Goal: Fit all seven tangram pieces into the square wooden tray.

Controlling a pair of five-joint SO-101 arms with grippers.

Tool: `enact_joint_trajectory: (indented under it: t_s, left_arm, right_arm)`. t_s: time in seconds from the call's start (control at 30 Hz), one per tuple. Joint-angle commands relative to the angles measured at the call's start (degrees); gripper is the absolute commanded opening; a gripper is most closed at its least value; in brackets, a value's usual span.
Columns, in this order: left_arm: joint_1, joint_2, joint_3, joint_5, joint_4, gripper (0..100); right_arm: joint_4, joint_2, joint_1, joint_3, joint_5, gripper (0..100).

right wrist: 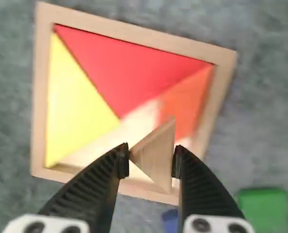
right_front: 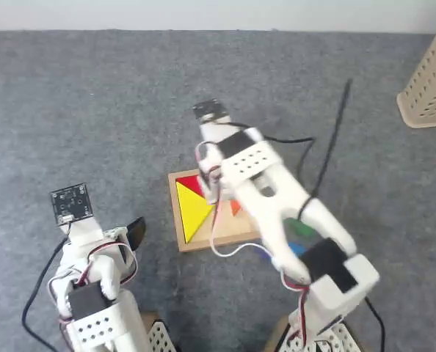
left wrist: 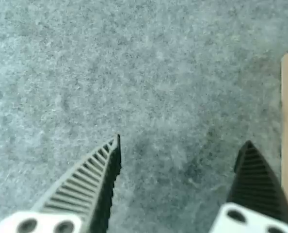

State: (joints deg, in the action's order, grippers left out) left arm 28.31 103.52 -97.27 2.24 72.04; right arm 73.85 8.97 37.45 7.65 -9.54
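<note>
Right claw [right wrist: 150, 151] is narrow and grips a pale wooden triangle [right wrist: 158, 143] by two of its sides, above the bare part of the square wooden tray [right wrist: 134, 35]. The piece hangs between the yellow triangle [right wrist: 71, 107] and the orange parallelogram [right wrist: 185, 104], close to the tray's rim, and I judge it is not yet laid flat.

Inside the tray three pieces already lie: the large red triangle [right wrist: 129, 73] along one rim, the yellow one touching one of its short sides, and the orange one in the corner beside the red. With the triangle in the claw that makes four, so the task looks about half done. A green piece [right wrist: 261, 208] and a blue piece [right wrist: 169, 221] wait on the table [right_front: 93, 110], just outside the tray. The free gap is tight, and the orange parallelogram may be pushed when the pale one goes in.

Left claw [left wrist: 183, 141] is wide and holds nothing, over the grey table beside the tray. A beige basket [right_front: 431, 81] stands well apart from the tray.
</note>
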Motion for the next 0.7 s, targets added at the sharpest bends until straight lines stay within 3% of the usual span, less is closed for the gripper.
enact_joint_trajectory:
  t_s: [0.0, 0.3, 0.53, 0.67]
  left_arm:
    - [0.3, 0.8, 0.7, -0.1, 0.4, 35]
    - [0.3, 0.8, 0.7, -0.1, 0.4, 35]
    - [0.3, 0.8, 0.7, -0.1, 0.4, 35]
    - [0.3, 0.8, 0.7, -0.1, 0.4, 35]
  right_arm:
    - [-0.9, 3.4, 1.9, -6.8, -4.8, 12.3]
    - [-1.5, 9.9, 1.9, -10.1, -13.5, 12.8]
    - [-1.0, 10.0, 2.2, -10.2, -13.0, 24.8]
    - [-0.8, 10.0, 2.2, -10.2, -12.9, 25.7]
